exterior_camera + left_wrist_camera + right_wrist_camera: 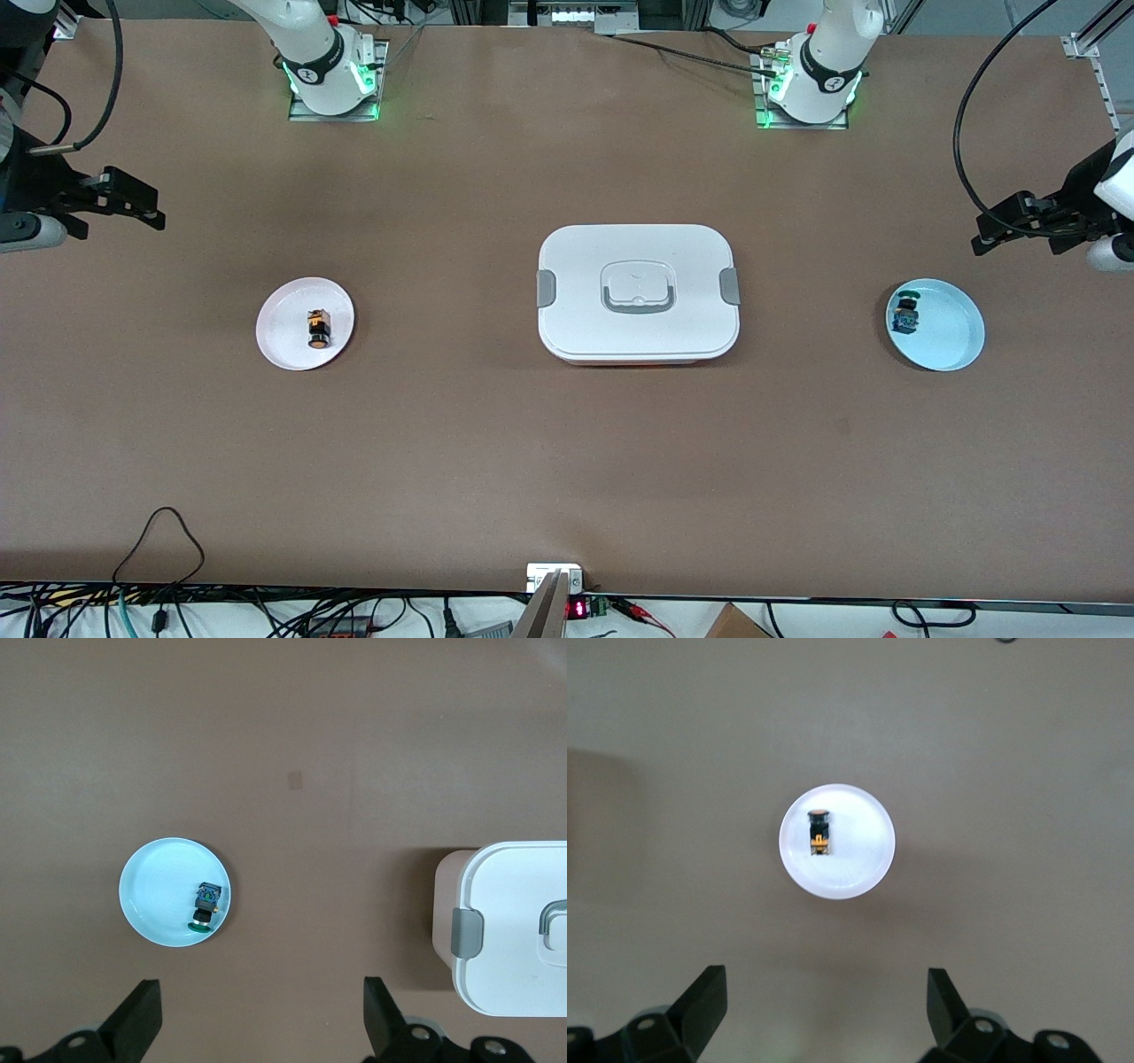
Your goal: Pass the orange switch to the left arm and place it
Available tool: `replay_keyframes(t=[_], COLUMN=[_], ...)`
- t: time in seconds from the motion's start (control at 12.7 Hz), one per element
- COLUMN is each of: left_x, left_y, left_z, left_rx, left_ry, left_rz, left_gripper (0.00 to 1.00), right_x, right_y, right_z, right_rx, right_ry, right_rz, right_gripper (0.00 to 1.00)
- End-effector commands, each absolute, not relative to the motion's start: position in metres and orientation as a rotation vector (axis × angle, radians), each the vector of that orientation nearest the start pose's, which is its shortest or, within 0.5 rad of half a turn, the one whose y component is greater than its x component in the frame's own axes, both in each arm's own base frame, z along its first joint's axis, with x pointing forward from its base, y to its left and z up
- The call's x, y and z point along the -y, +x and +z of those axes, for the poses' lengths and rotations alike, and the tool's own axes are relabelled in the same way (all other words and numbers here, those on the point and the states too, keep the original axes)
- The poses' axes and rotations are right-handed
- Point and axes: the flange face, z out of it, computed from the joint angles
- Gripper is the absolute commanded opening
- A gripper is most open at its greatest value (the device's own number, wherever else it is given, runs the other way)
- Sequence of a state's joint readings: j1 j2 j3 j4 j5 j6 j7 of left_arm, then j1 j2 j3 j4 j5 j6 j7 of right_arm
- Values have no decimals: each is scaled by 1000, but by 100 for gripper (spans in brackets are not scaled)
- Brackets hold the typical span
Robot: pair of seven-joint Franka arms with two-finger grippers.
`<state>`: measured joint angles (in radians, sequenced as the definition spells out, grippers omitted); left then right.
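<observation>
The orange switch (318, 327) (819, 833) lies on its side on a small white plate (283, 332) (859, 873) toward the right arm's end of the table. The big white box (638, 292) (514, 930) sits at mid-table with its lid on. My right gripper (146, 206) (824, 979) hangs open and empty over the bare table at its own end, apart from the white plate. At the other end my left gripper (988, 232) (262, 988) is open too, high over the table beside a light blue plate (952, 341) (155, 904).
A blue switch with a green cap (905, 315) (205, 906) lies on the light blue plate. The arm bases (332, 75) (811, 84) stand along the table edge farthest from the front camera. Cables and a small display unit (555, 580) line the nearest edge.
</observation>
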<state>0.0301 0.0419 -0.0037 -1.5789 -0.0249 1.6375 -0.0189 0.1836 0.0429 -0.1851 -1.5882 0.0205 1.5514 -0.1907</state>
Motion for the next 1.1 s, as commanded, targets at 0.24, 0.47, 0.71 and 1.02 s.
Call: replay_keyframes(t=[0.24,0.47,0.71,1.02], left_x=[-12,-12,-12,-12], left_y=[565,565,565,566], left_z=[610,611,611,610], left_rx=[94,92,89,89], left_ry=[-3170,-3170,-3170,-3170], left_rz=[-7,-10,-10,-7], left_gripper=[100,100,100,100], right_x=[-46,-45,-39,-41], right_y=[555,544,549,579], right_z=[553,494,424,337], right_rx=[996,1482,1937,2318], right_ry=[-2908,-2695,-2424,-2105], right_rz=[244,112,59,73], right_gripper=[100,100,100,100])
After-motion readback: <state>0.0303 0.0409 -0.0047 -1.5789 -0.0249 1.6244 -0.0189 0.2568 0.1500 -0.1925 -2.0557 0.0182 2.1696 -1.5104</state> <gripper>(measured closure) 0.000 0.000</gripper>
